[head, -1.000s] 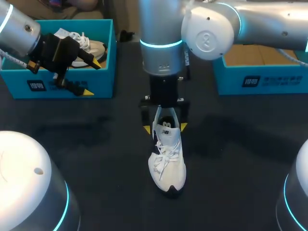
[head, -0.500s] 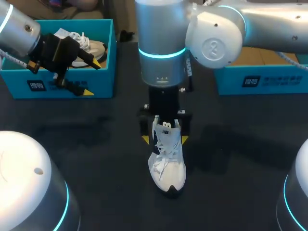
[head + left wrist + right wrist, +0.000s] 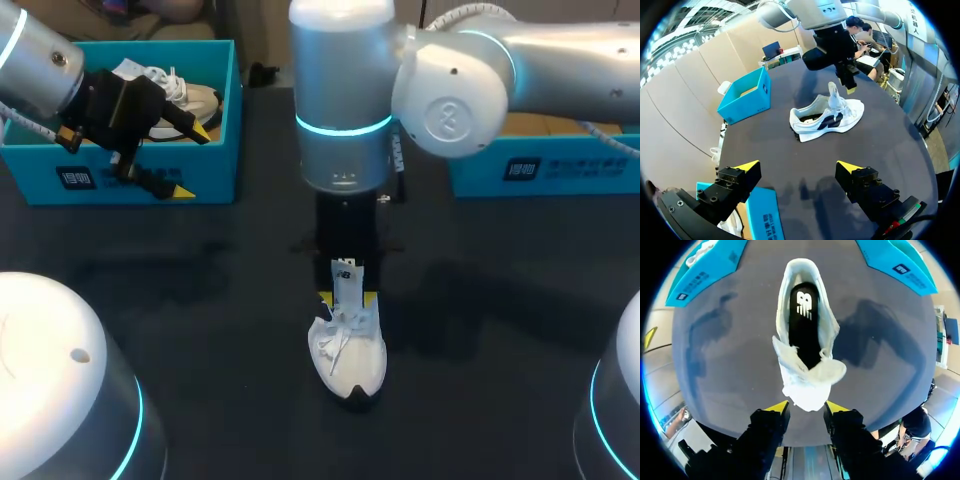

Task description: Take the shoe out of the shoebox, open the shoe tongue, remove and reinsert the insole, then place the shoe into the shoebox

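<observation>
Okay, white lace-up sneaker sitting sole-down on the dark table, out of the box, toe pointing back toward the robot. Right gripper directly above the sneaker's opening, yellow tips pinched on the white tongue from both sides, tongue pulled up and standing. Black insole showing down inside the sneaker. Left gripper well off to the sneaker's left and further back, fingers spread wide, gripping nothing, hanging by the front wall of the teal cardboard shoebox. Second white shoe lying inside that box. Another teal box back and right of the sneaker, well apart.
</observation>
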Available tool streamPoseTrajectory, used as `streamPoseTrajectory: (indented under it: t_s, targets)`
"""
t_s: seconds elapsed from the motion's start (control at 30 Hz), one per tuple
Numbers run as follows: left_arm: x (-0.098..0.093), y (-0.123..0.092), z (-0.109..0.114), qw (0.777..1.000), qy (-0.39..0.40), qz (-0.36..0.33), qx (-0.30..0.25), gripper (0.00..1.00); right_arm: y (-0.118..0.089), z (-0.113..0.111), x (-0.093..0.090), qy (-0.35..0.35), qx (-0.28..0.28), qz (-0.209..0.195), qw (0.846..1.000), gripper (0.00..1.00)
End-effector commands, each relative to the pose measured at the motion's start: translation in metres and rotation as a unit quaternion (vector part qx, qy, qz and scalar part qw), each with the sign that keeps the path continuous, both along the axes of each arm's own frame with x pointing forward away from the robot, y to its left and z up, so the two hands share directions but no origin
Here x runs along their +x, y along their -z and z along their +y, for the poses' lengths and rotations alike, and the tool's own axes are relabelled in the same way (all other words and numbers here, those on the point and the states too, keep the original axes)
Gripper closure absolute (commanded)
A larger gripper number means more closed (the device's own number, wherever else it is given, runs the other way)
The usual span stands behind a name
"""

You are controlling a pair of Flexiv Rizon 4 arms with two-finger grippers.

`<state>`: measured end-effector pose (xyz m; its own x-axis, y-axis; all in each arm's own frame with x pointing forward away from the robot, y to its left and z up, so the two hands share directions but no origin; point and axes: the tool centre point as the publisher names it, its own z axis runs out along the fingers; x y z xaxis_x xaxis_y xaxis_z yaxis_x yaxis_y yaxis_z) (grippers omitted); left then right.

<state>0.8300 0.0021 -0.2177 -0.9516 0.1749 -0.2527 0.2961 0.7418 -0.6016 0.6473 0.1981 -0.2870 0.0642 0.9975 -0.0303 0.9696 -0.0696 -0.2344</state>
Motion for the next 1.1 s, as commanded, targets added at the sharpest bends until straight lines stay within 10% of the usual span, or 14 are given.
streamPoseTrajectory:
  t_s: [0.03,0.63,1.1]
  targets:
    - [0.000,0.000,0.000,1.000,0.000,0.000,0.002,0.00,0.006,0.001,0.005,-0.002,0.006,0.005,1.000,0.58]
    - [0.000,0.000,0.000,1.000,0.000,0.000,0.002,0.00,0.020,-0.013,0.044,-0.038,0.010,0.002,0.999,0.72]
    - [0.000,0.000,0.000,1.000,0.000,0.000,0.002,0.00,0.002,0.006,0.032,-0.044,0.004,0.004,0.999,0.64]
